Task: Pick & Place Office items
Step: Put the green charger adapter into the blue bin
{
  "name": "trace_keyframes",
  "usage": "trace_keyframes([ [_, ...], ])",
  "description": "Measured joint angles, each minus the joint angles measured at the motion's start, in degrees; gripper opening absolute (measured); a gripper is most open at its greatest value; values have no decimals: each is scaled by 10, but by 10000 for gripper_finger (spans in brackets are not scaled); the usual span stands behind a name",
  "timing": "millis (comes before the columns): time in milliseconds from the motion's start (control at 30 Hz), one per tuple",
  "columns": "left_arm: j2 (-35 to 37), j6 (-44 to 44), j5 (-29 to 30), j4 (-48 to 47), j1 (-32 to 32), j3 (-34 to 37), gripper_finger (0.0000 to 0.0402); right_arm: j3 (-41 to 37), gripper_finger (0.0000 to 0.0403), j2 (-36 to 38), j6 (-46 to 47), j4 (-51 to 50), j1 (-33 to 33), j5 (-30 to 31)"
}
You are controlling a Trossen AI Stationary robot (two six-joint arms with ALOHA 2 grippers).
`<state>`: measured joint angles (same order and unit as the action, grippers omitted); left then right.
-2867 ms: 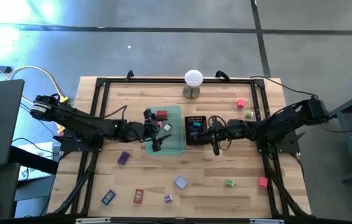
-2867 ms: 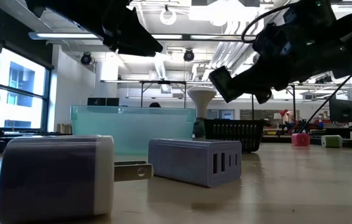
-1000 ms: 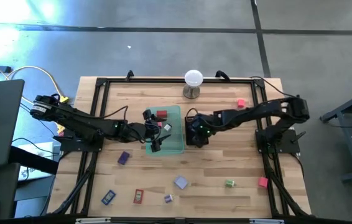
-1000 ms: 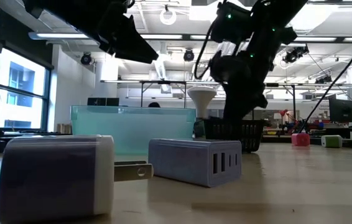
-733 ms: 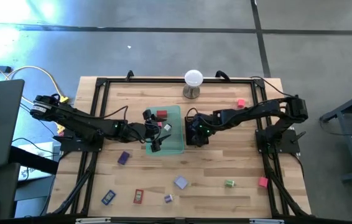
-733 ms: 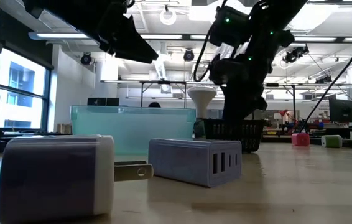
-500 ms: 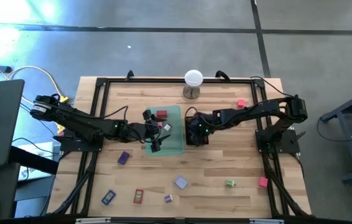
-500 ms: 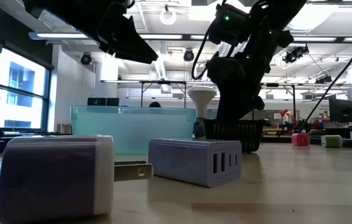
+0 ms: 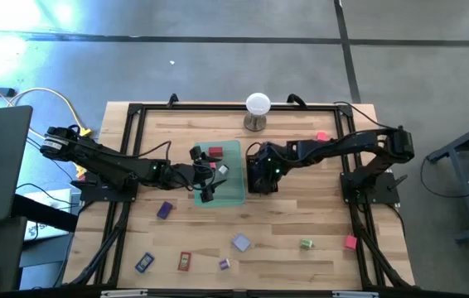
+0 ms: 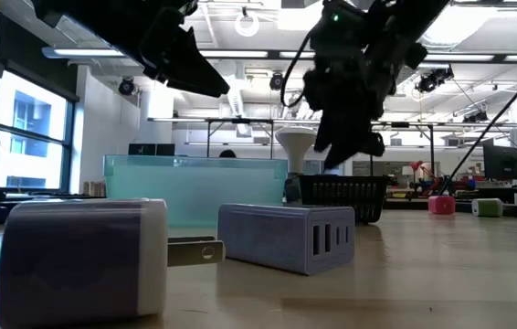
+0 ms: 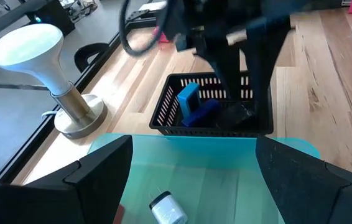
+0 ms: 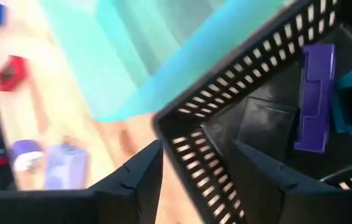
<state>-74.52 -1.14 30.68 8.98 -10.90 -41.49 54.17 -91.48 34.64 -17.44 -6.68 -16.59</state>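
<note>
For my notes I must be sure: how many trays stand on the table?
2. A translucent green tray stands near the table's centre, and a black mesh tray is right beside it, on its right. No other tray is visible.

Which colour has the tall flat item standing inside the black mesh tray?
Light blue; the tall flat item shows best in the right wrist view, inside the black mesh tray.

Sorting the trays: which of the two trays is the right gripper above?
The black mesh tray, not the translucent green tray beside it; the right gripper hangs directly over the mesh one.
</note>
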Motion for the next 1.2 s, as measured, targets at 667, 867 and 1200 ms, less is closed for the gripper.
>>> trace_keyframes([
  [667, 0, -2, 0, -27, 0, 0, 330, 0, 79, 134, -69, -97, 10, -78],
  [867, 0, -20, 0, -49, 0, 0, 330, 0, 81, 125, -86, -100, 34, -49],
  [1200, 0, -24, -5, -50, 0, 0, 330, 0, 99, 126, -94, -102, 42, 30],
])
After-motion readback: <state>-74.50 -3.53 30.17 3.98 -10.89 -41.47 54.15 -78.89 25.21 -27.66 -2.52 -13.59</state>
